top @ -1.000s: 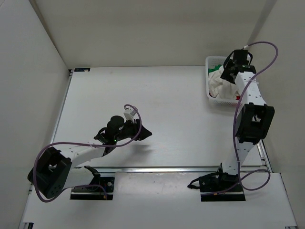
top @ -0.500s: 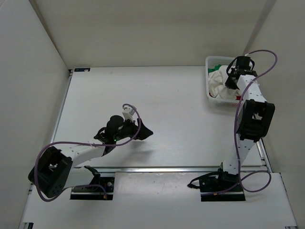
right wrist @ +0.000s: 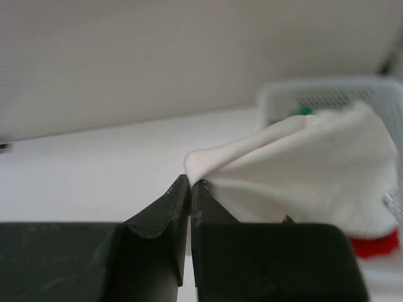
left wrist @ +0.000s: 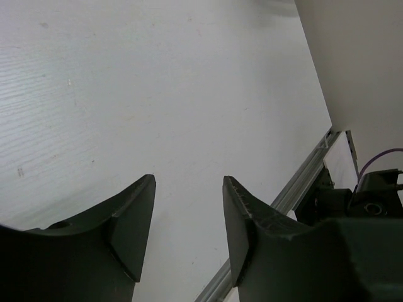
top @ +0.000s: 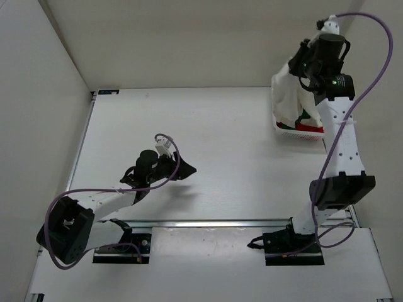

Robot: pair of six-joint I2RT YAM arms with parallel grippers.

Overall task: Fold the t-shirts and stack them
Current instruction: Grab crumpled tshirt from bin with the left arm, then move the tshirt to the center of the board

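Note:
My right gripper (top: 297,65) is raised high above the back right corner and shut on a pinch of the white t-shirt (top: 288,100), which hangs from it down into the white lattice basket (top: 291,132). The right wrist view shows the closed gripper (right wrist: 190,182) pinching a fold of the white t-shirt (right wrist: 302,163). The red t-shirt (top: 310,126) and a bit of the green t-shirt (top: 305,116) lie in the basket under it. My left gripper (top: 184,170) is open and empty over the bare table, as the left wrist view (left wrist: 189,189) also shows.
The basket (right wrist: 327,94) stands at the back right against the right wall. White walls enclose the table on the left, back and right. A metal rail (top: 227,223) runs along the near edge by the arm bases.
My right gripper has risen out of the basket, drawing the white t-shirt up with it and uncovering the red one. My left gripper has shifted slightly left and back.

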